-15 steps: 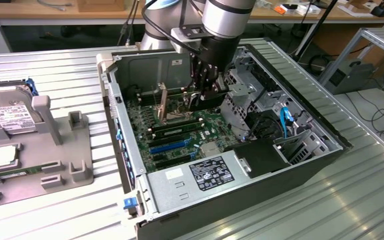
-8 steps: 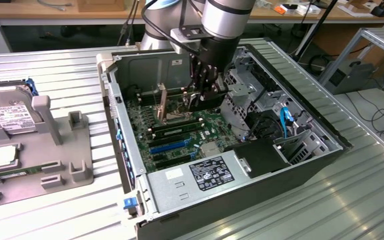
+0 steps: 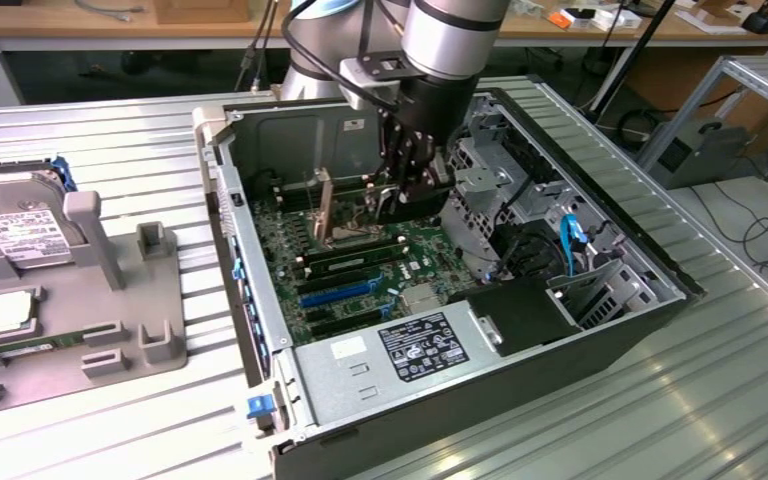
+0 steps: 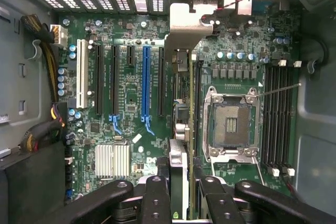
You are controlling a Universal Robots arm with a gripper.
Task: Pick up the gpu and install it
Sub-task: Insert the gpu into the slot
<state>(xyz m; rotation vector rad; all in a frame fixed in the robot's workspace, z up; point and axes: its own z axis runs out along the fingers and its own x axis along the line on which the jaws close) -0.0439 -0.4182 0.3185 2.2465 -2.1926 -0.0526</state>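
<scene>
So the arm's black claw (image 3: 404,190) is down inside the open grey computer case (image 3: 357,400), upper middle of the exterior frame, pinching the thin black gpu card with the silver bracket (image 4: 185,98) edge-on between its fingers (image 4: 157,198). In the wrist picture the card runs up the centre of the frame, its bracket at the top by the vented rear wall, and it hangs over the green motherboard (image 4: 126,114) between the long blue expansion slot (image 4: 146,80) and the open silver processor socket (image 4: 231,124). Can't tell if the bottom edge is touching a slot yet. My worry: the card looks off to the right of the black slot just right of the blue one, and if it's skewed at all, pushing down could jam the edge connector on the slot wall or scrape nearby parts. That socket sits close, and a slip sideways could clip its lever. The bracket could also snag the rear wall. Over at the left of the exterior frame, the silver hard drive with a white label (image 3: 17,225) sits on a grey holder on the bench (image 3: 117,140), well apart.
</scene>
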